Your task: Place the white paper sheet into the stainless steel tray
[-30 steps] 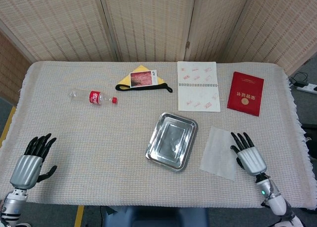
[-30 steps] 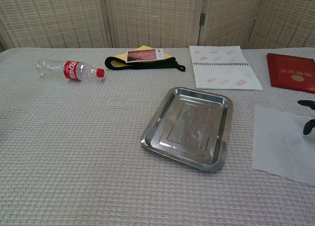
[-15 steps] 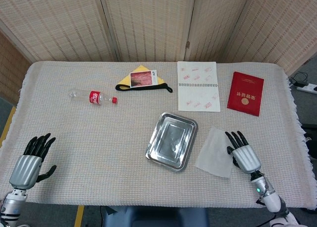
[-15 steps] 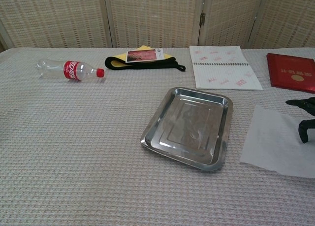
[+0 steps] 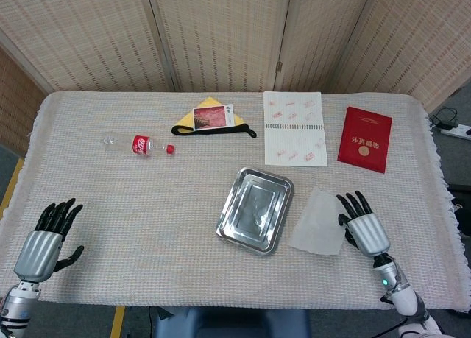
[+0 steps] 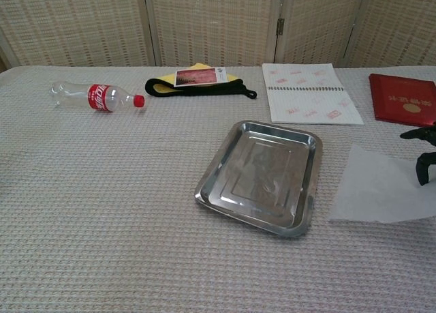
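While the paper's right side is being lifted off the worktop (image 5: 147,227), the scene reads as follows
Paper: white paper sheet (image 5: 316,222) (image 6: 381,187) rests partly on the cloth-covered worktop just to the right of the stainless steel tray (image 5: 255,210) (image 6: 262,176), outside it, its left edge near the tray's right rim
Right hand: right hand (image 5: 362,227) sits at the sheet's right edge, back facing up, fingers (image 5: 353,203) partly closed; in the chest view only dark fingertips show at the sheet's far right corner; the sheet's right edge grasped
Left hand: left hand (image 5: 45,241) rests at the near left of the worktop, well apart from the sheet, fingers spread, released
Tray: holds nothing, lies tilted diagonally mid-worktop
Others: plastic bottle (image 5: 137,144), spiral notebook (image 5: 295,127), red booklet (image 5: 365,138)
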`<move>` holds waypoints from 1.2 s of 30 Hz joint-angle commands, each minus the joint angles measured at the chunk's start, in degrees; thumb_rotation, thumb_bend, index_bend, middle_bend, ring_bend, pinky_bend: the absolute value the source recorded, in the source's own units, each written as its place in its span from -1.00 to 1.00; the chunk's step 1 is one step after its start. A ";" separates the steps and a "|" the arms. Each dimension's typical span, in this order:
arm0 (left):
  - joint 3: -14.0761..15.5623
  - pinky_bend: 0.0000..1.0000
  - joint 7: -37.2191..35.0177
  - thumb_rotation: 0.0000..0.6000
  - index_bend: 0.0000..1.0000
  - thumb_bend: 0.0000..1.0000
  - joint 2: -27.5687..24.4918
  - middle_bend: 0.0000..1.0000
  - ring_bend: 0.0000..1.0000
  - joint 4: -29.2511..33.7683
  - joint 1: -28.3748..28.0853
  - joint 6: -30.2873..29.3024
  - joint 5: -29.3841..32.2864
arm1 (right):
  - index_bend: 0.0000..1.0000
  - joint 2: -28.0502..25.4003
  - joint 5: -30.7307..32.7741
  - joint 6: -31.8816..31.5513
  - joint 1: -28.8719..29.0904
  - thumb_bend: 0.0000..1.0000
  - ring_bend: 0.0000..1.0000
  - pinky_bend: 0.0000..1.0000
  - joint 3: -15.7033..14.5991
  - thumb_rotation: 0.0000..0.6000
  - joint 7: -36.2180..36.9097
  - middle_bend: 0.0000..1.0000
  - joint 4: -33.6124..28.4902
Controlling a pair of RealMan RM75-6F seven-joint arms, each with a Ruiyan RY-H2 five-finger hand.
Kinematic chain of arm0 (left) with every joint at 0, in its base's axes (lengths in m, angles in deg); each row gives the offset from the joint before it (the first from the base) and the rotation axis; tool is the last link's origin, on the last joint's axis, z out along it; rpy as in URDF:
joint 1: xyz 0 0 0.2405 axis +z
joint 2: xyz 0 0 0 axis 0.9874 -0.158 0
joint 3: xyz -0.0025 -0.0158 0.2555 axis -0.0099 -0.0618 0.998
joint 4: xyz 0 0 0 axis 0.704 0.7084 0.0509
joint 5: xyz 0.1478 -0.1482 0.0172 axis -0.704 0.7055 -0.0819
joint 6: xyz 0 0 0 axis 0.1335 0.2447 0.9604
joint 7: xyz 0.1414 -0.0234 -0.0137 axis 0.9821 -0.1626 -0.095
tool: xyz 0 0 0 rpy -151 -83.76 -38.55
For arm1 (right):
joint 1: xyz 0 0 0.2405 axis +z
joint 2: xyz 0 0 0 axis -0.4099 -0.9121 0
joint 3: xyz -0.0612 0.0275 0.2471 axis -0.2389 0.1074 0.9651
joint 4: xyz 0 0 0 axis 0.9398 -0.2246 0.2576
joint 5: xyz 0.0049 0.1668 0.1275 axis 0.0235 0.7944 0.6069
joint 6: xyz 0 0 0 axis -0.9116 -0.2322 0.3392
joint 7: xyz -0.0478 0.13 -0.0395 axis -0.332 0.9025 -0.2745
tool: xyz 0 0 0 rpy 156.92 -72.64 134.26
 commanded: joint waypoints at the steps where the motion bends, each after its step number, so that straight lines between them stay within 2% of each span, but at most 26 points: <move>1: 0.02 -1.00 -0.02 1.00 -0.98 -0.29 -0.02 -1.00 -1.00 0.04 0.02 -0.01 -0.02 | 0.32 0.15 1.56 -2.53 0.48 0.14 -0.82 -1.00 2.05 1.00 1.02 -0.69 -0.46; 10: 0.03 -1.00 -0.24 1.00 -0.98 -0.28 -0.15 -1.00 -1.00 0.34 0.11 -0.31 -0.16 | 0.32 -0.62 4.80 -8.27 5.58 0.14 -0.81 -1.00 7.93 1.00 1.20 -0.68 -5.06; 18: -0.04 -1.00 -1.14 1.00 -0.98 -0.29 -0.63 -1.00 -1.00 0.74 0.25 -0.84 -0.34 | 0.32 -0.23 5.64 -9.82 14.80 0.14 -0.81 -1.00 13.10 1.00 -0.90 -0.64 -12.44; 21: -0.12 -1.00 -1.57 1.00 -0.96 -0.29 -0.93 -1.00 -1.00 0.95 0.42 -1.23 -0.32 | 0.32 1.09 5.15 -10.26 18.54 0.14 -0.81 -1.00 14.41 1.00 -1.90 -0.64 -13.02; 24: -0.08 -1.00 -2.18 1.00 -0.96 -0.29 -1.22 -1.00 -1.00 1.07 0.49 -1.39 -0.43 | 0.32 3.30 4.58 -12.30 21.80 0.14 -0.80 -1.00 15.61 1.00 -0.65 -0.64 -10.62; 28: -0.23 -1.00 -3.03 1.00 -0.96 -0.28 -1.45 -1.00 -1.00 0.84 0.48 -1.15 0.01 | 0.32 6.53 3.91 -12.02 23.45 0.14 -0.80 -1.00 14.72 1.00 1.71 -0.66 -5.27; 36: -0.03 -1.00 -3.79 1.00 -0.97 -0.29 -1.59 -1.00 -1.00 0.85 0.24 -0.22 0.19 | 0.32 11.52 1.57 -4.05 21.34 0.14 -0.80 -1.00 8.65 1.00 1.74 -0.66 4.54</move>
